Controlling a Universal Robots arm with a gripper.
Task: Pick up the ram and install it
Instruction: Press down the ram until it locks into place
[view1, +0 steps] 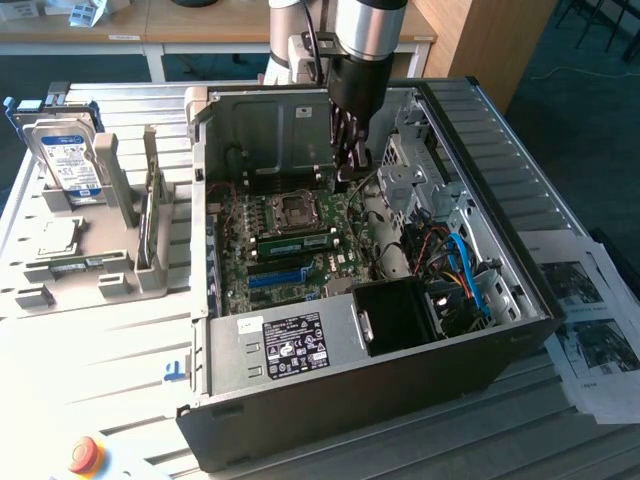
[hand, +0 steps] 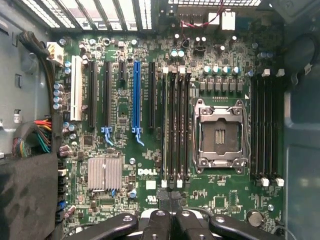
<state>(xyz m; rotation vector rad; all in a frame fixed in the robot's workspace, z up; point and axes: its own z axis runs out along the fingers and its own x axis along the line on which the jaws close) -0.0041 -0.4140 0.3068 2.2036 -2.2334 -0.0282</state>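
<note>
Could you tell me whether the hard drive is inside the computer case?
No, the hard drive stands in the grey rack outside the case, at the exterior view's left.

1 gripper (view1: 350, 168), 1 hard drive (view1: 68, 160), 1 case (view1: 235, 375)

Matt grey metal case (view1: 265, 130), glossy green motherboard (hand: 150, 150); finned metal heatsink (hand: 105, 174)

you lose the arm (view1: 365, 30) at the top edge of the exterior view. you can't tell whether anything sits between the tips of the gripper (view1: 350, 172). the label (view1: 293, 340) on the power supply (view1: 235, 372) is too small to read. the red button (view1: 84, 455) is cut by the bottom edge, the printed sheets (view1: 590, 330) by the right edge.
</note>
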